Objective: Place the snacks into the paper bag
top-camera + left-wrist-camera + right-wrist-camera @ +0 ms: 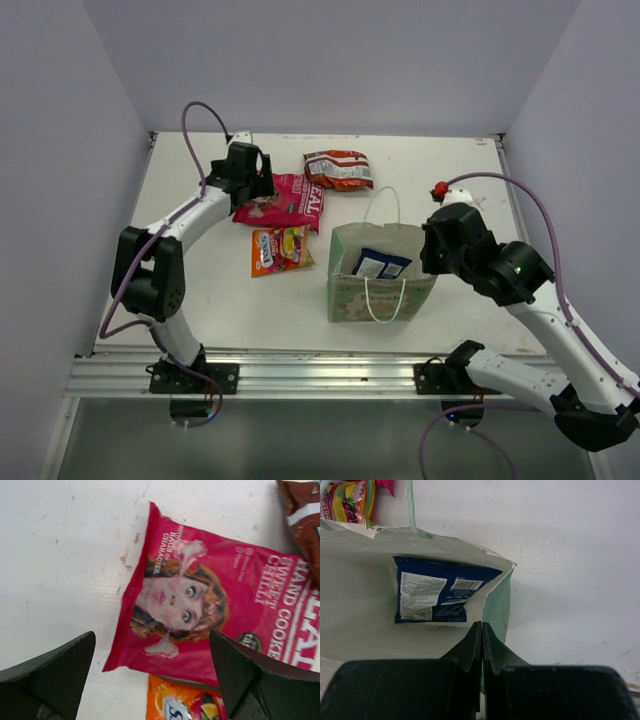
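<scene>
Right claw [481, 625] pinched shut on the bag's rim, blue packet [437, 592] already inside; left claw [152, 640] gapes empty above pink packet [200, 595], orange [280, 249] and red [338, 169] on the table [460, 200], three to go

Orange packet [182, 706] cropped below, probably sweets.

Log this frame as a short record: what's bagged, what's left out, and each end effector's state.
In bag: blue crisp packet, inside the upright paper bag
On table: pink crisp packet, orange-yellow candy packet, red-white-brown packet
Left end effector: open, over the pink crisp packet
Right end effector: shut, at the paper bag's rim
</scene>
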Controlling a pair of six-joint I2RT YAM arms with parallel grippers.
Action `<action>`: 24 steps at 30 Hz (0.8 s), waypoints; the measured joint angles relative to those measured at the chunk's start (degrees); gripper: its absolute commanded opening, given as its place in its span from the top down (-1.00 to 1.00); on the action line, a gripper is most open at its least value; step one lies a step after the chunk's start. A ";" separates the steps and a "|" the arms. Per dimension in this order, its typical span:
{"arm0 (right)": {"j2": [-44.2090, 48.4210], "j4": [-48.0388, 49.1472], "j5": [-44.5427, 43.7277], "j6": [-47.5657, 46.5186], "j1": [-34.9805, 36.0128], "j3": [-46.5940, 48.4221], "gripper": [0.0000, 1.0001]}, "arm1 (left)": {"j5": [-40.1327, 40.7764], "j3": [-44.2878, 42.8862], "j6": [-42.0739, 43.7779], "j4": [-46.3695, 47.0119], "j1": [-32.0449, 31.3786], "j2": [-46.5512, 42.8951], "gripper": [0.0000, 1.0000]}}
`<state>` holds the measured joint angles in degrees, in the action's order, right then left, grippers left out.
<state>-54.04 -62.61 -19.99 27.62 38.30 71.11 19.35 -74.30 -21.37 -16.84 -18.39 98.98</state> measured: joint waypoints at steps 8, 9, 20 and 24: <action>-1.77 0.76 0.11 -0.07 0.00 0.00 1.00 | -0.87 -0.90 1.42 0.90 5.25 9.70 -0.99; -2.01 0.96 0.11 -0.07 0.00 0.00 1.00 | -1.16 -0.90 1.44 0.90 5.49 10.69 -0.99; -3.96 2.29 1.60 -0.04 0.00 -0.04 1.00 | -7.82 -1.64 1.05 2.60 5.57 13.88 1.00; -4.13 2.47 1.73 -0.07 0.00 -0.09 1.00 | -8.63 -1.90 1.40 2.56 5.53 13.97 1.00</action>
<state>-58.17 -60.14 -18.26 27.55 38.30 71.02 10.72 -76.20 -19.97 -14.28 -12.86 112.95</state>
